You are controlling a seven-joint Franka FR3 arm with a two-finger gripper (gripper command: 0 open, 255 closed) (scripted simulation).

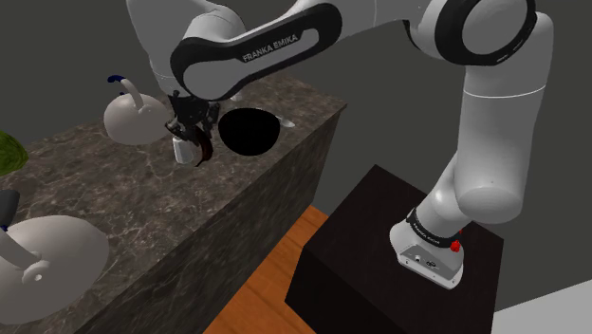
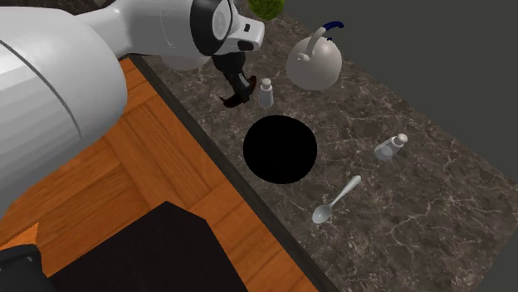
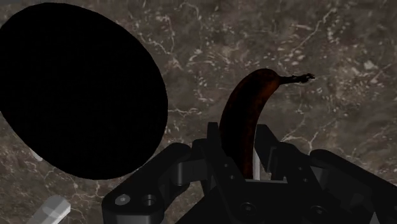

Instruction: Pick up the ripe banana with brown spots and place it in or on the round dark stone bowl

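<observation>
The tool (image 1: 191, 142) is seen pinching the banana (image 1: 202, 152). In the wrist view the fruit (image 3: 245, 118) is clasped between the two black fingers (image 3: 213, 141), which are pressed against its sides. The banana is drawn dark brown, almost black, and curved. From the tool (image 3: 245, 159) it points away over the table (image 3: 331, 51), its thin stem at the far end. Whether that far end touches the table cannot be told.

The round bowl (image 1: 249, 131) is drawn pure black and is set on the dark marbled table (image 1: 123, 218). It is near the tool, on its side toward the shoulder view's right, and apart from the banana. In the second exterior view the bowl (image 2: 280, 149) is found just beyond the tool (image 2: 237, 91), with the banana (image 2: 235, 99) at the tool's tip.

A small white shaker (image 2: 266, 93) stands upright just beside the tool. A white kettle (image 2: 315, 62) with a blue-tipped handle is placed past that shaker, farther from the tool. A second shaker (image 2: 390, 147) lies on its side and a spoon (image 2: 336, 201) lies flat, both well apart from the tool, on the far side of the bowl. The white arm (image 1: 256, 47) is stretched from its black stand (image 1: 379, 256) over the table's edge.
</observation>
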